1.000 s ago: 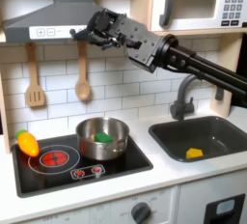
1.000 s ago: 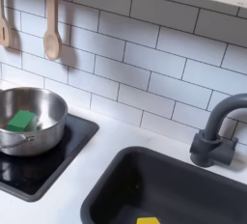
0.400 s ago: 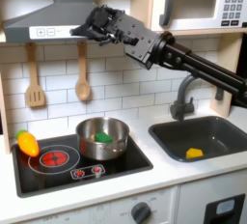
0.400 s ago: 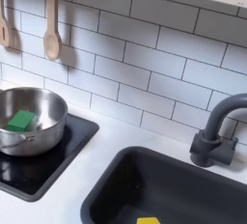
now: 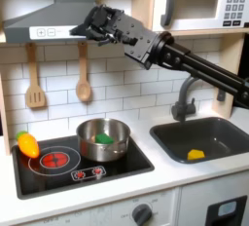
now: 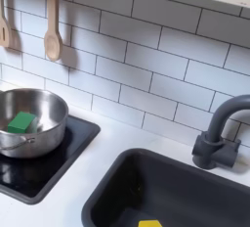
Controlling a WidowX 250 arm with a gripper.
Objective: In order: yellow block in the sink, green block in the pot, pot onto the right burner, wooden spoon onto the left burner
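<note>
On the tiled wall [image 5: 117, 94], at the first exterior view's left: wooden spoon [image 5: 84, 77], hanging head down from its handle; slotted wooden spatula [image 5: 35, 82] hanging just left of it. Both also appear at the second exterior view's upper left, spoon [image 6: 52, 21] to the right.

Gripper [image 5: 86, 27]: black, high up, in front of the range hood's lower right edge, just above the spoon's handle top; whether its fingers stand apart or together cannot be told.

Pot [image 5: 103, 139]: steel, on the right burner of the black cooktop [image 5: 58, 171]; green block [image 6: 21, 122] lying inside.

Sink [image 5: 233, 142]: dark basin at the first exterior view's right, arched faucet [image 5: 185, 98] behind; yellow block [image 5: 195, 154] on its floor.

Toy vegetable [image 5: 28, 144]: orange-yellow, at the cooktop's far left edge.

Microwave [image 5: 204, 1]: upper right.
</note>
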